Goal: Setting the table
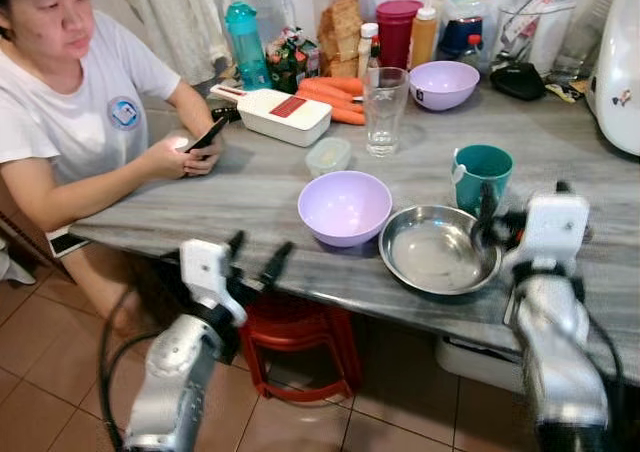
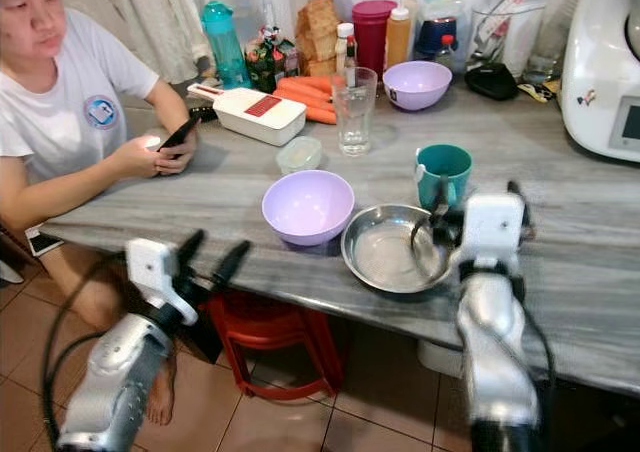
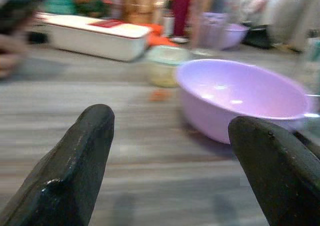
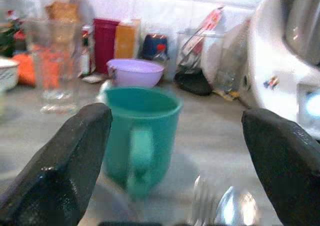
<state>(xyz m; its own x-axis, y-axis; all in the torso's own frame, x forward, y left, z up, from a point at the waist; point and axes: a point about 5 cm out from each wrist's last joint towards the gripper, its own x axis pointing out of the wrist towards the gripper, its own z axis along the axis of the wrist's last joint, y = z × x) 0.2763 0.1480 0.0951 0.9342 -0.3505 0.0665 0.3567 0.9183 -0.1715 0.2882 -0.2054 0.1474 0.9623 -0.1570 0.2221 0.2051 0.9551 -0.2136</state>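
Lilac bowl (image 1: 344, 206) touching steel plate (image 1: 438, 249), teal mug (image 1: 482, 175) behind.

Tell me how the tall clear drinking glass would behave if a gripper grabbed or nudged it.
The drinking glass looks like thin clear glass, so probably fragile and slippery between hard black fingers. It is tall and narrow and appears empty, so a nudge near the rim may tip it rather than slide it. The small lidded container and carrots crowd it, so a fall could hit them.
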